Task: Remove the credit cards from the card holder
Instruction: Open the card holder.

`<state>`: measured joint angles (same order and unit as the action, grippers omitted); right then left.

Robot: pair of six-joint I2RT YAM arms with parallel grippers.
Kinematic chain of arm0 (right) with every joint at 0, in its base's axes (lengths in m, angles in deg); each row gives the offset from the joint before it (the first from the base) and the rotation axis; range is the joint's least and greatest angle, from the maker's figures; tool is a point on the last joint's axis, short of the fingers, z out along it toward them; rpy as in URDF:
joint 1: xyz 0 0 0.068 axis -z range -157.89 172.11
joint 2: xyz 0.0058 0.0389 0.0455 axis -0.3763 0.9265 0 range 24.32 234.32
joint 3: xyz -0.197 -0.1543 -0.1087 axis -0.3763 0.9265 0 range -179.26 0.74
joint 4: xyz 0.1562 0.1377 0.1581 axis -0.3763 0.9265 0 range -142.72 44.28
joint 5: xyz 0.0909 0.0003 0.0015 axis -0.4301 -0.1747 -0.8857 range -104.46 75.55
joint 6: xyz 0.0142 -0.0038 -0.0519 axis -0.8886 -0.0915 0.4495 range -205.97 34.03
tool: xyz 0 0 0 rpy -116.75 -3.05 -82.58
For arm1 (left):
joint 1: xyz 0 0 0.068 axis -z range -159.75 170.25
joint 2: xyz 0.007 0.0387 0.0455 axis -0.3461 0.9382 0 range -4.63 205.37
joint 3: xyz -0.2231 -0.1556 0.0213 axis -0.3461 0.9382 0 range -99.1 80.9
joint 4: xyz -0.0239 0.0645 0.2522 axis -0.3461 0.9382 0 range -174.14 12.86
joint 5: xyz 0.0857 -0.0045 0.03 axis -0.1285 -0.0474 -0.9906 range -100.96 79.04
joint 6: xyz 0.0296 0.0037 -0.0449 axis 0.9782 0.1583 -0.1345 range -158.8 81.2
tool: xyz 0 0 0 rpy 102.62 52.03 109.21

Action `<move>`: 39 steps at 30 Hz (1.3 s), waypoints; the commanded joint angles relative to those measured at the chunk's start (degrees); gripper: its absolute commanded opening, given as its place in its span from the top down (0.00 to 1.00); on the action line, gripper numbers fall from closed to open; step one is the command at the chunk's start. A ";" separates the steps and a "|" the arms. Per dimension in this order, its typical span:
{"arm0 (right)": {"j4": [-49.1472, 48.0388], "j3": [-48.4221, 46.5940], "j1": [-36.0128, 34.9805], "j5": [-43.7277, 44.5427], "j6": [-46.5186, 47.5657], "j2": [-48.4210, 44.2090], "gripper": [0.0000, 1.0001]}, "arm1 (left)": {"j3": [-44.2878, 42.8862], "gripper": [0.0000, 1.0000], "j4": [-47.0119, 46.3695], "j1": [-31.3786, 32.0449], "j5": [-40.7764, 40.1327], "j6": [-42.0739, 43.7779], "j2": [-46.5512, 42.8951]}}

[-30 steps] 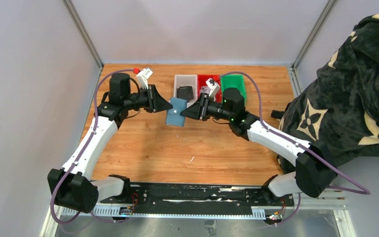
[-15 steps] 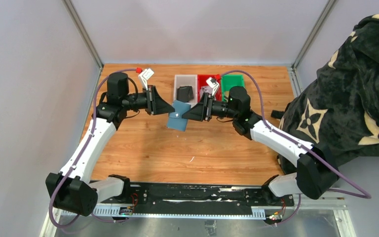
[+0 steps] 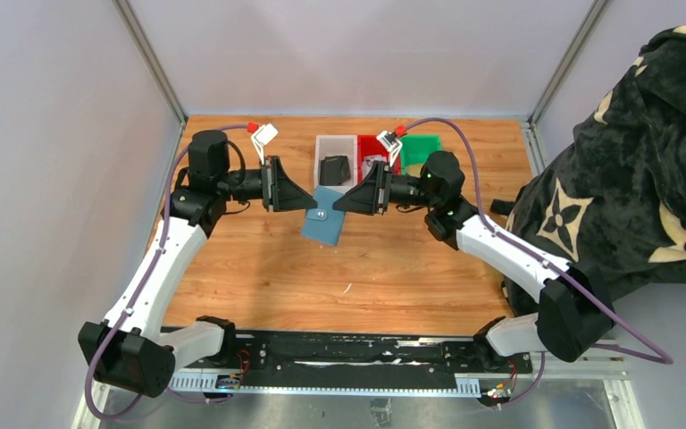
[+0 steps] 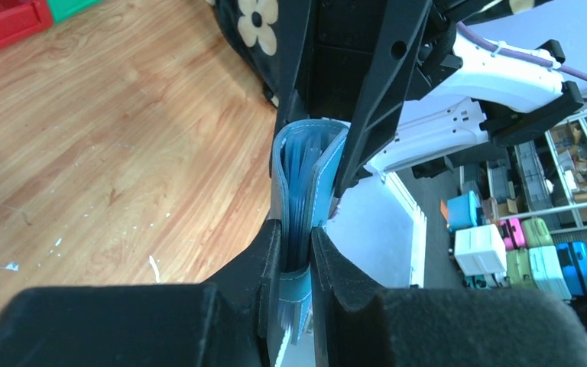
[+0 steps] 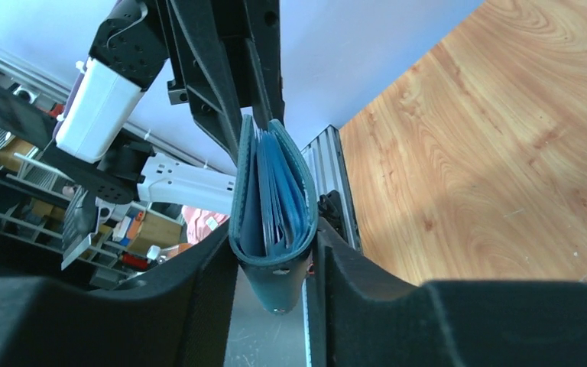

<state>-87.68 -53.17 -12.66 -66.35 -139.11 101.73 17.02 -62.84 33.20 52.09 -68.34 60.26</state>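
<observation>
1. The card holder (image 3: 322,227) hangs in the air over the middle of the table (image 3: 366,268), tilted, with its upper edge caught between my two hands.
2. It is teal-blue and leather-like, folded shut, with stitched edges and a small round snap (image 3: 321,214) on its outer face.
3. Seen edge-on from both wrists, thin paler-blue layers sit packed between its covers. I cannot tell whether they are cards or slot leaves.
4. My left hand (image 3: 313,204) reaches in from the left, its arm stretched level, and its black fingers are clamped on the card holder's two covers.
5. My right hand (image 3: 337,206) comes from the right, almost tip to tip with the left. The folded spine sits between its fingers, which press on both sides.
6. The table is pale brown wood with visible grain and a few white flecks.
7. Along its far edge stand a white bin (image 3: 335,143) holding a black wallet (image 3: 334,168), a red bin (image 3: 371,145) and a green bin (image 3: 422,146), side by side.
</observation>
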 commanded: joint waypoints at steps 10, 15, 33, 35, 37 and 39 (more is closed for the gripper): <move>1.69 -5.94 -2.20 -4.70 1.18 1.09 1.00 | -2.90 0.57 4.92 0.32 -0.08 3.69 -1.38; 6.87 -6.35 -2.14 1.73 5.16 -0.50 1.00 | -2.36 0.00 6.14 0.32 -2.09 3.21 -2.33; 1.21 -1.84 -4.85 17.27 0.77 -3.75 1.00 | 2.95 0.72 5.17 0.34 0.45 2.16 -5.46; 1.82 -0.64 -4.99 17.69 1.74 -4.75 1.00 | 2.81 0.84 5.23 0.31 -1.53 2.44 -5.31; 3.10 -0.78 -4.98 15.87 3.70 -4.85 0.93 | 2.50 0.92 6.38 0.32 -2.16 4.02 -5.00; 6.76 -3.17 -4.72 11.14 7.88 -3.73 0.82 | 1.96 0.97 9.25 0.32 -2.20 7.45 -4.74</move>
<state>-83.97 -54.46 -16.52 -52.32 -137.32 98.19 19.84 -56.48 33.25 51.39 -64.54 55.53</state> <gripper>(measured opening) 0.187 0.171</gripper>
